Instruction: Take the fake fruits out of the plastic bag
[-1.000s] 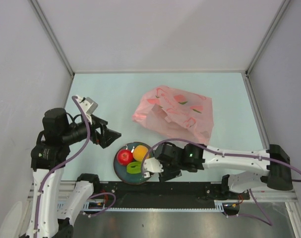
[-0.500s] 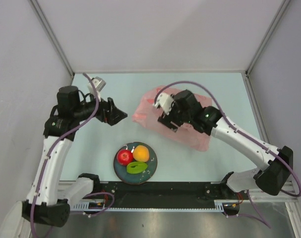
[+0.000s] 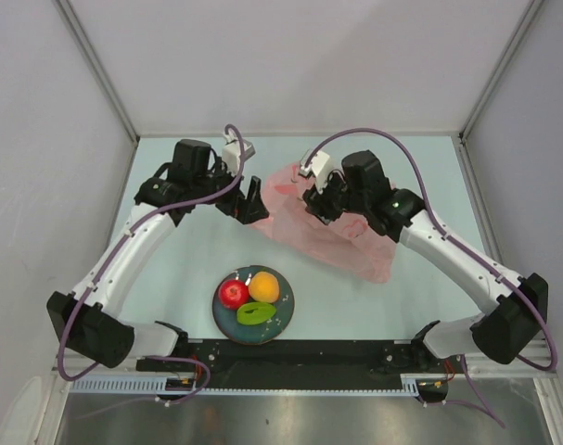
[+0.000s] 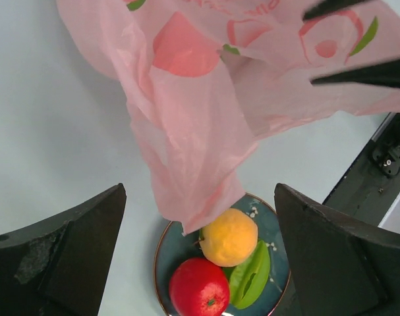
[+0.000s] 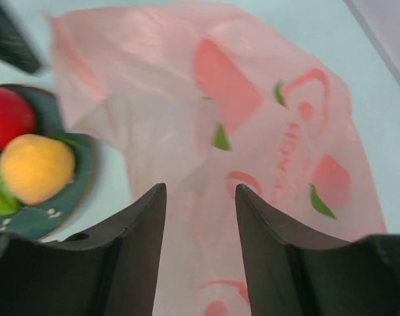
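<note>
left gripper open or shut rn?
Open. Left gripper: fingers wide apart in its wrist view, gripping nothing; bag lies beyond.

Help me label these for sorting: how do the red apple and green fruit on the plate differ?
The red apple is round; the green fruit is flatter and elongated. The apple lies left on the plate, the green fruit at its near edge. Both rest on it.

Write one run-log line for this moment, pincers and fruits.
left pincer open, beside plastic bag | right pincer open, above it | three fake fruits on plate
</note>
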Available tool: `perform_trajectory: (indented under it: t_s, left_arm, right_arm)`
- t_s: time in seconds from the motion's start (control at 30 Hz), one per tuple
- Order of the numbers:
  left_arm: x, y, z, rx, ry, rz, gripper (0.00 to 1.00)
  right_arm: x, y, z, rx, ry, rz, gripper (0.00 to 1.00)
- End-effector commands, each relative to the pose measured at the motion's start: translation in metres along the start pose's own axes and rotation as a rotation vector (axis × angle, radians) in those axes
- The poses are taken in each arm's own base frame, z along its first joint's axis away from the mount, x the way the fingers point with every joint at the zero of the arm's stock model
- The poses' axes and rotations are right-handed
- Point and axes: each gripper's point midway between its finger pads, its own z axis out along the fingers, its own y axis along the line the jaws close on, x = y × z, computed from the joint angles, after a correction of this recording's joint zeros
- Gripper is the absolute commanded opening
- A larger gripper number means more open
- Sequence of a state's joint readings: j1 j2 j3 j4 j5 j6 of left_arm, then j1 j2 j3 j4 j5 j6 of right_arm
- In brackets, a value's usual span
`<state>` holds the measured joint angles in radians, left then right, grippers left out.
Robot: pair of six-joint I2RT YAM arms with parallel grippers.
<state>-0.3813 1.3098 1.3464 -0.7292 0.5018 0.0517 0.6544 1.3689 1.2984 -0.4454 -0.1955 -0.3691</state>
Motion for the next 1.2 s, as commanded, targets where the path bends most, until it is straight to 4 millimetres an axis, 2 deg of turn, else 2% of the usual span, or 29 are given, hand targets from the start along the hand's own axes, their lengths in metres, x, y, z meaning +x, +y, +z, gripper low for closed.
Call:
perform_trajectory:
  t_s: [0.0,0.03,0.1,0.13,0.17,0.2,0.23,0.27,0.33,0.37,0.4,0.47,0.57,0.67,0.77,0.8,0.9,0.93,1.0,1.13,1.17]
  left_arm:
    - [0.022,0.016,0.029,0.000,0.111,-0.062,1.00]
    - [0.020,0.015,0.035,0.022,0.111,-0.066,0.98]
    - [0.016,0.011,0.049,0.096,0.123,-0.074,0.80]
    - [0.014,0.009,0.053,0.119,0.127,-0.070,0.53]
    - [0.011,0.002,0.054,0.172,0.123,-0.066,0.32]
    - [0.002,0.000,0.053,0.188,0.107,-0.057,0.13]
    - [-0.001,-0.003,0.053,0.205,0.101,-0.060,0.00]
    - [-0.008,-0.010,0.051,0.243,0.082,-0.048,0.00]
    - [-0.017,-0.018,0.047,0.290,0.051,-0.024,0.00]
    - [-0.023,-0.021,0.045,0.305,0.031,-0.010,0.00]
    - [-0.027,-0.026,0.043,0.331,0.020,-0.006,0.00]
    - [-0.032,-0.031,0.042,0.355,0.002,-0.014,0.00]
    - [-0.034,-0.042,0.043,0.406,-0.004,-0.018,0.00]
    - [-0.036,-0.051,0.049,0.430,0.002,0.011,0.00]
    - [-0.042,-0.058,0.056,0.447,0.004,0.030,0.00]
    - [-0.043,-0.058,0.057,0.447,0.002,0.034,0.00]
    - [-0.045,-0.059,0.064,0.458,0.010,0.026,0.00]
    - [-0.045,-0.059,0.065,0.462,0.011,0.025,0.00]
    - [-0.045,-0.059,0.068,0.466,0.016,0.019,0.00]
    - [-0.047,-0.061,0.070,0.471,0.012,0.023,0.00]
    - [-0.048,-0.062,0.070,0.469,0.010,0.027,0.00]
  right_arm:
    - [0.015,0.052,0.008,-0.244,0.026,-0.022,0.47]
    - [0.035,0.060,0.014,-0.274,0.077,-0.026,0.45]
    - [0.058,0.060,0.028,-0.277,0.122,-0.010,0.42]
    - [0.076,0.052,0.033,-0.240,0.160,0.009,0.41]
    - [0.078,0.042,0.042,-0.195,0.155,0.011,0.39]
    - [0.083,0.032,0.047,-0.155,0.163,0.017,0.38]
    - [0.096,0.008,0.055,-0.054,0.204,0.048,0.38]
    - [0.092,-0.012,0.060,0.024,0.176,0.055,0.37]
    - [0.103,-0.062,0.058,0.217,0.196,0.101,0.36]
    - [0.101,-0.079,0.058,0.268,0.171,0.102,0.36]
    - [0.108,-0.099,0.053,0.347,0.194,0.102,0.36]
    - [0.129,-0.129,0.046,0.422,0.244,0.086,0.37]
    - [0.157,-0.151,0.029,0.465,0.329,0.097,0.39]
    - [0.173,-0.148,0.017,0.427,0.383,0.125,0.43]
    - [0.172,-0.121,0.015,0.291,0.380,0.147,0.50]
    - [0.175,-0.113,0.017,0.271,0.387,0.148,0.54]
    - [0.183,-0.104,0.020,0.247,0.403,0.144,0.78]
    - [0.187,-0.102,0.021,0.236,0.412,0.143,0.81]
    - [0.197,-0.100,0.021,0.229,0.440,0.136,0.89]
    - [0.223,-0.104,0.020,0.256,0.502,0.115,0.93]
    - [0.228,-0.110,0.017,0.295,0.530,0.102,0.93]
